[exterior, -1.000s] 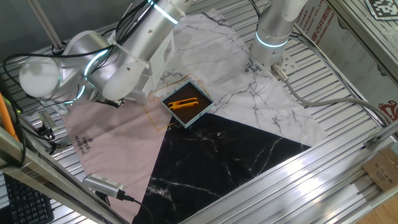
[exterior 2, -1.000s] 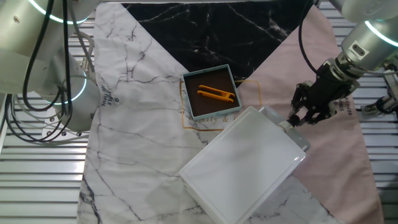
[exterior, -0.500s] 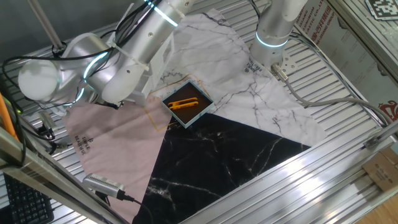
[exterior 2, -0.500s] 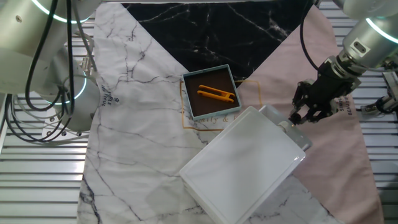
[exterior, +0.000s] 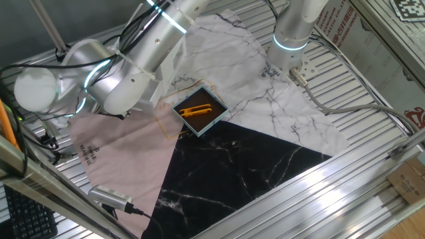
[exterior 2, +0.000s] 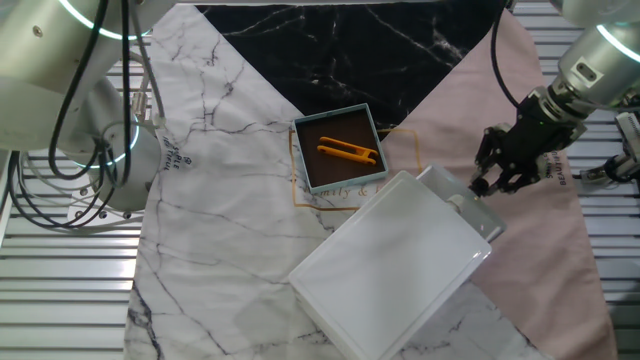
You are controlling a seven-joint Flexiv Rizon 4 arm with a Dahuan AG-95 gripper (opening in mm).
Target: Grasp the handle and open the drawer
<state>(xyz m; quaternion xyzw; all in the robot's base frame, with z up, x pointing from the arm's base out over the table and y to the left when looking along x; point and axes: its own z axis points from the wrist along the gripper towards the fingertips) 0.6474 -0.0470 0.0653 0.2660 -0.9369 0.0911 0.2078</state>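
White drawer [exterior 2: 468, 206] at frame right barely out; end effector [exterior 2: 481, 186] clenched on handle, pulling left to do.

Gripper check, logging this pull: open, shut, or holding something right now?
Gripper: fingers closed at the drawer front, apparently on the handle, which they hide.

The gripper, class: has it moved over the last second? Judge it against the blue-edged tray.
Yes. In the other fixed view the gripper has shifted slightly right and up, away from the blue-edged tray, which stayed put, and the drawer front has slid out with it.
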